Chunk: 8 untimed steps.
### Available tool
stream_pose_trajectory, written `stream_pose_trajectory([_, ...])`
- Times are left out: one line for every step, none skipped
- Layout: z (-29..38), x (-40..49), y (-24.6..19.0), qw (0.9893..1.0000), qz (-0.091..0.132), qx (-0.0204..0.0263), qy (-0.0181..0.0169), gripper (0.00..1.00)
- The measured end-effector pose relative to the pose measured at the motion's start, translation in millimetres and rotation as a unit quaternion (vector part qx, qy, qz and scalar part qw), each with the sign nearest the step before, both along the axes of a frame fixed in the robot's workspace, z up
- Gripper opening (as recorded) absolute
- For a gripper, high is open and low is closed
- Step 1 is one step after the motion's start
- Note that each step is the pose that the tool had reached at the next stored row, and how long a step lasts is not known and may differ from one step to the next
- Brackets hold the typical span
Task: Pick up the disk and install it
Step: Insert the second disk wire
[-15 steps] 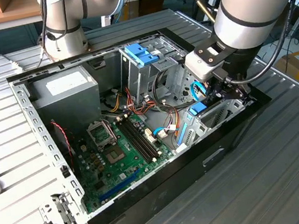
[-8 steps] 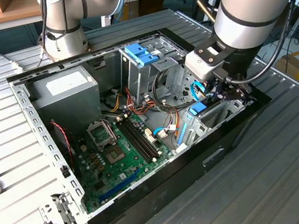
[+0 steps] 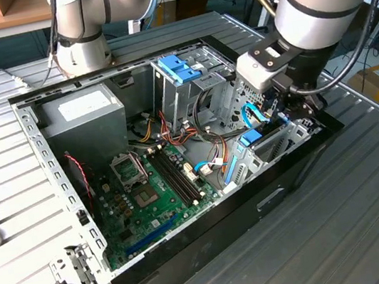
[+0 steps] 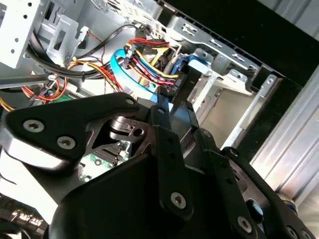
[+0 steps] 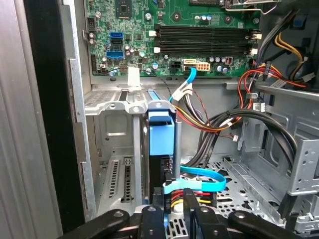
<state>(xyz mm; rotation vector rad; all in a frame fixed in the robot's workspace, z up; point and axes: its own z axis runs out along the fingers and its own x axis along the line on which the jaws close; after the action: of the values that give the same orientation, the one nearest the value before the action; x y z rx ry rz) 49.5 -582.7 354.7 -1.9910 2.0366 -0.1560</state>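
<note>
Ribbed metal bench (image 3: pixel 374 213) carries an open computer case (image 3: pixel 193 257). Inside its front corner, the pincer (image 5: pixel 173 199) sits with fingers close together on the disk (image 5: pixel 162 134), which stands on edge in the drive bay (image 5: pixel 114 107). Seating it well likely means pushing straight along the bay rails; cables (image 5: pixel 214 124) crowd one side, and the case wall (image 5: pixel 45 124) is close on the other.

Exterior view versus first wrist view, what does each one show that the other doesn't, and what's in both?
Exterior view: the whole open computer case on the slatted table, the grey power-supply box, the robot arm reaching into the drive cage. First wrist view: the claw at the disk's cabled end, the disk standing in its bay. Both: motherboard, memory slots, blue data cable, blue-railed disk.
</note>
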Motion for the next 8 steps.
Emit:
stream_pose_trajectory([-0.4, 0.9, 0.2, 1.0000, 0.000, 0.0000, 0.0008, 0.22])
stream_pose_trajectory([-1.1, 2.9, 0.3, 1.0000, 0.000, 0.0002, 0.0026, 0.22])
stream_pose_trajectory([-1.6, 4.8, 0.3, 1.0000, 0.000, 0.0001, 0.0047, 0.22])
stream_pose_trajectory([-2.0, 7.1, 0.3, 1.0000, -0.001, -0.0006, 0.0098, 0.15])
stream_pose_trajectory([-2.2, 8.7, 0.3, 0.9998, -0.001, -0.0013, 0.0174, 0.10])
stream_pose_trajectory([-2.4, 10.2, 0.3, 0.9995, -0.001, -0.0028, 0.0310, 0.10])
stream_pose_trajectory([-2.5, 11.4, 0.3, 0.9989, -0.001, -0.0048, 0.0463, 0.10])
stream_pose_trajectory([-2.5, 13.8, 0.3, 0.9979, -0.001, -0.0070, 0.0645, 0.10])
